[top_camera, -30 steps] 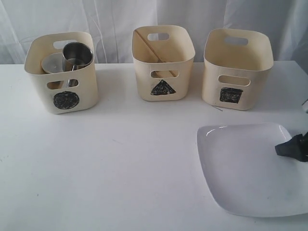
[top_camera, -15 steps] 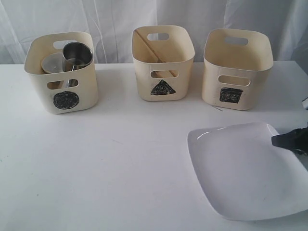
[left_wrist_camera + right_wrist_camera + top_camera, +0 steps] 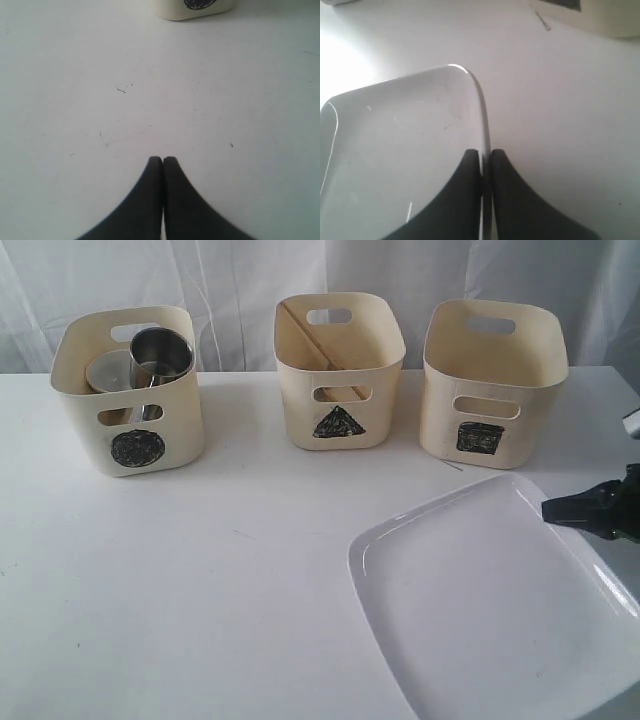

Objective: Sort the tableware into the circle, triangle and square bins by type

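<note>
The step in hand looks like carrying the white square plate (image 3: 470, 610) to the square bin (image 3: 495, 390), and the grip is a thin one, so it calls for care. The right gripper (image 3: 481, 152) is pinched nearly closed on the plate's rim, one finger on the inner face and one on the outer, with only the edge of the rim between them. A wide plate held by one edge will want to swing and slip, so the carry should be slow. The plate is best turned edge-down before it goes into the bin, since laid flat it seems too broad for the opening. From the fingers, the body of the plate spreads away on the inner finger's side, and its rounded corner sits just ahead of the fingertips. The square bin stands farther ahead, beyond that corner and toward the outer finger's side, apart from the plate. Whether the plate's far edge rests on the table (image 3: 250, 570) I cannot tell. The left gripper (image 3: 163, 160) is closed on nothing, its fingertips touching over bare table, with the circle bin (image 3: 195, 7) well ahead of them.
</note>
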Controlling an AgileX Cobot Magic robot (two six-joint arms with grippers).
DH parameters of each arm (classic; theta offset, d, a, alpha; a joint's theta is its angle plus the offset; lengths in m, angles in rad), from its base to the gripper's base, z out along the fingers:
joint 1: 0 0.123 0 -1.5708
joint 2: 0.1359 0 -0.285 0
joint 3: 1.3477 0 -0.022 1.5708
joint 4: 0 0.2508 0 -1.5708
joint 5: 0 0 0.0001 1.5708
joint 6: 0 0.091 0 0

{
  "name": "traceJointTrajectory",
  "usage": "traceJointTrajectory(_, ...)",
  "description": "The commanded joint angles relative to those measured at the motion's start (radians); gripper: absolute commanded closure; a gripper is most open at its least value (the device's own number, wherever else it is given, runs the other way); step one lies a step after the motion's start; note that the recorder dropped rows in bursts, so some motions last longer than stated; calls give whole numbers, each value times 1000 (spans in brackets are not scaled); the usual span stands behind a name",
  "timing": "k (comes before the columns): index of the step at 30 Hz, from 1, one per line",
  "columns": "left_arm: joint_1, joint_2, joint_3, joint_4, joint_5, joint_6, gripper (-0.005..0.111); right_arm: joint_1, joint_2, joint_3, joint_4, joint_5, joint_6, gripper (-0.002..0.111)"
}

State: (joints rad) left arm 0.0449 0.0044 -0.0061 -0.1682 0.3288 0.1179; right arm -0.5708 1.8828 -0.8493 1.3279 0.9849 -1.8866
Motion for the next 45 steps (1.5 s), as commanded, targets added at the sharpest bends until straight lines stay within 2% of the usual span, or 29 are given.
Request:
traceJointTrajectory(1,3,-4,6,-9,7,-6,107,34,-5,3,-48,18,9,108)
traceJointTrajectory(13,3,-4,6,-9,7,-6,107,76,-3,3,-48,-140,9,108)
traceJointTrajectory(27,3,-4,6,-9,7,-6,107,76,85,3,-35,-211,7,108)
traceJointTrajectory(30,3,-4,6,-9,7,-6,107,76,85,3,-35,-229,7,98)
traceJointTrajectory(35,3,-4,6,-9,7,-6,107,82,106,3,-22,-229,-5,74)
traceJointTrajectory(37,3,-4,6,-9,7,-6,107,98,125,3,-22,-222,-40,72)
traceJointTrajectory(42,3,-4,6,-9,7,-6,107,155,179,3,-20,-258,-108,75)
traceJointTrajectory(43,3,-4,6,-9,7,-6,107,164,186,3,-20,-280,-105,79)
traceJointTrajectory(45,3,-4,6,-9,7,-6,107,176,193,3,-35,-319,-73,95)
